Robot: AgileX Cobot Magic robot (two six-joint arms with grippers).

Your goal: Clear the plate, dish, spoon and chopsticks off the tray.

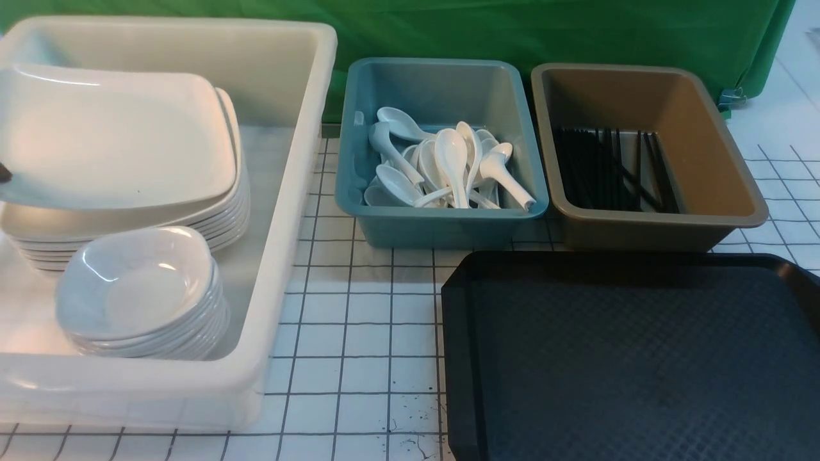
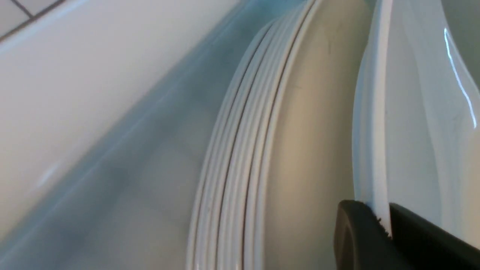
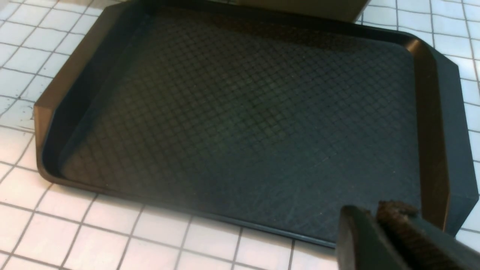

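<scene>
My left gripper point(image 2: 382, 214) is shut on the rim of the large white plate point(image 2: 412, 112). In the front view only a dark tip of that gripper point(image 1: 3, 173) shows at the left edge. The plate point(image 1: 115, 137) hangs tilted just above a stack of like plates point(image 1: 221, 214) in the white tub point(image 1: 282, 211). Several small dishes point(image 1: 138, 285) are stacked in front of them. The black tray point(image 1: 628, 358) has nothing on it. Over the tray's point(image 3: 243, 112) near corner, my right gripper point(image 3: 371, 212) is partly open and holds nothing. Spoons point(image 1: 451, 166) and chopsticks point(image 1: 608, 169) lie in bins.
The blue bin point(image 1: 442, 227) with the spoons and the brown bin point(image 1: 724, 160) with the chopsticks stand side by side behind the tray. A green cloth point(image 1: 512, 29) closes off the back. White gridded tabletop point(image 1: 359, 333) lies between the tub and the tray.
</scene>
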